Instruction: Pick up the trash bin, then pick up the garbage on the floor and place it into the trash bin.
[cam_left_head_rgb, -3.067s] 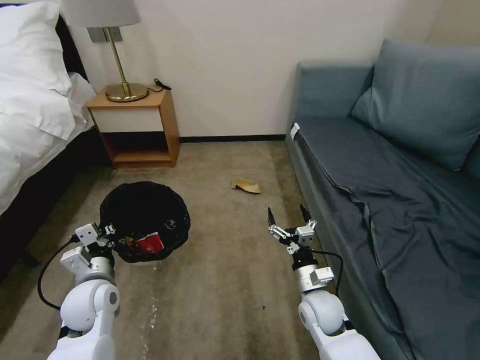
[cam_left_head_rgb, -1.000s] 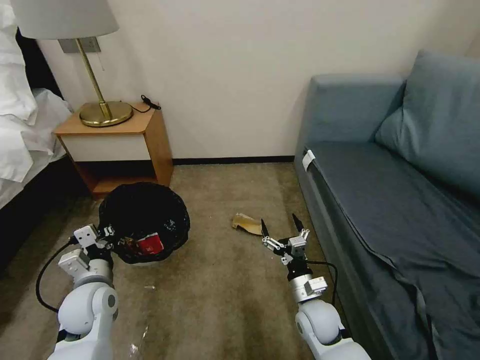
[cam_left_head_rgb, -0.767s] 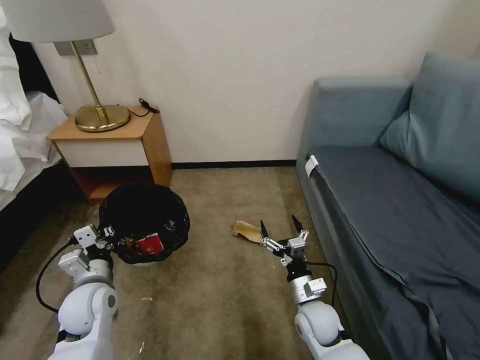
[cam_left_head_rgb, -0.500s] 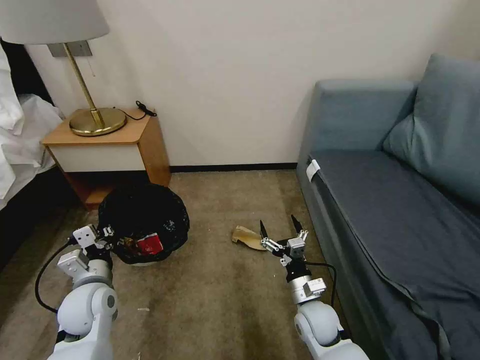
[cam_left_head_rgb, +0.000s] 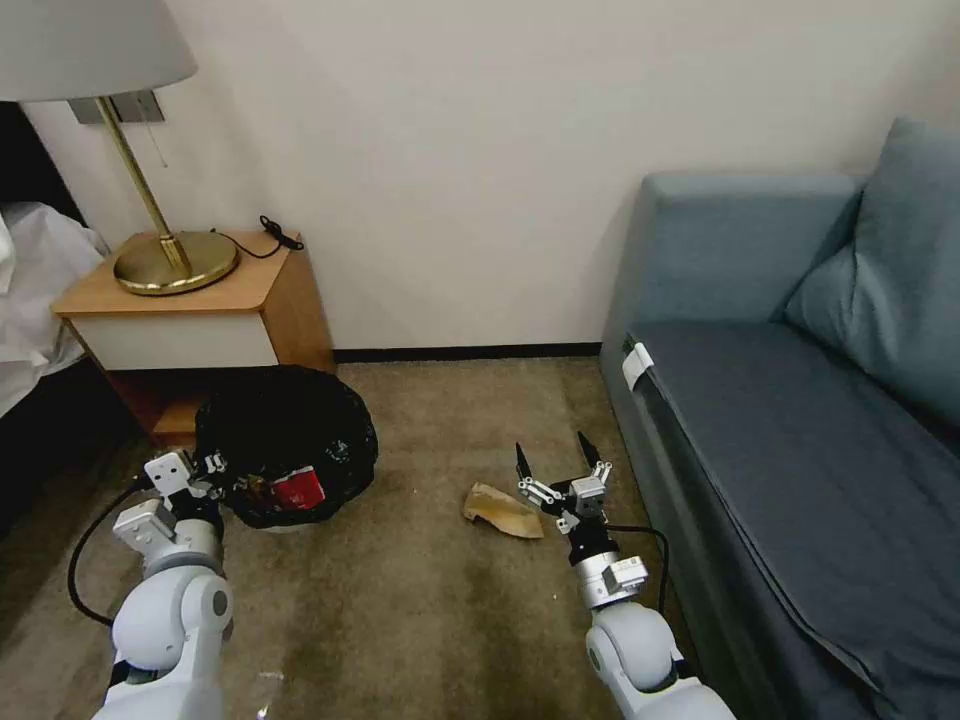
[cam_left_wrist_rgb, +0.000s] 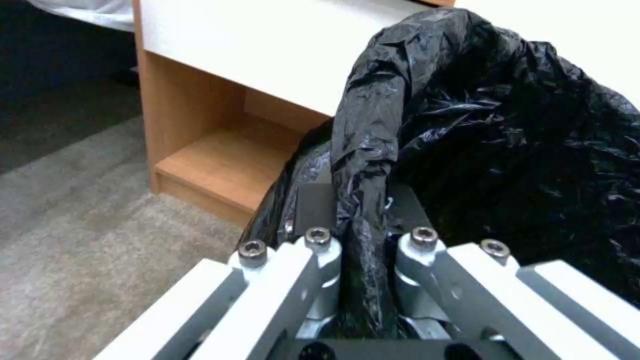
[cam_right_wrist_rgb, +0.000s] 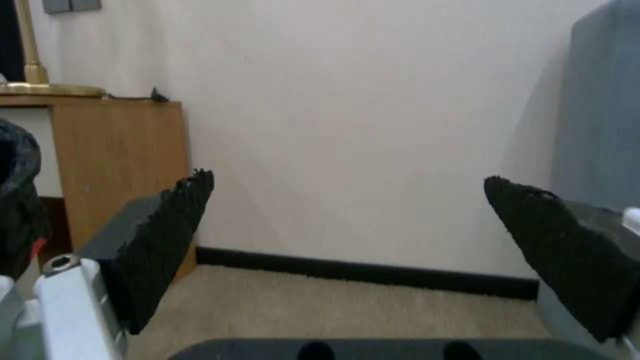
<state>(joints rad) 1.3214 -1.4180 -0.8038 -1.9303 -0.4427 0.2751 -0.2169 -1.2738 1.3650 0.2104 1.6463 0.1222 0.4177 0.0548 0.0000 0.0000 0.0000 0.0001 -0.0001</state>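
Head view: you are carrying the trash bin (cam_left_head_rgb: 285, 445) in your left pincer (cam_left_head_rgb: 212, 468), which is clamped on the near rim. In the left wrist view you are seeing the fingers (cam_left_wrist_rgb: 313, 250) pinching a fold of the black bag liner (cam_left_wrist_rgb: 373, 150) between them, with the bin's mouth opening out just beyond the tips. So the first part of the job is looking done: the bin is in your grip. Whether its base is clear of the carpet (cam_left_head_rgb: 420, 610) I cannot tell.

Inside the bin, close to the left pincer, a crushed red-and-white cup (cam_left_head_rgb: 299, 490) is lying against the liner, so at least one piece is already in.

Your right pincer (cam_left_head_rgb: 553, 460) is hanging with its jaws spread wide and holding nothing; the right wrist view is looking between the two black pads (cam_right_wrist_rgb: 167, 240) at the wall and skirting. The tan crumpled paper (cam_left_head_rgb: 503, 509) is lying on the carpet just beside that pincer, toward the bin's side and slightly nearer you than the tips, not touching them. The sofa (cam_left_head_rgb: 800, 440) is running along the pincer's other side, near it.

What is left, as I judge it: this paper is still waiting to be gripped and dropped into the bin. A small pale scrap (cam_left_head_rgb: 268, 678) is also sitting on the carpet behind the left pincer, near your arm.
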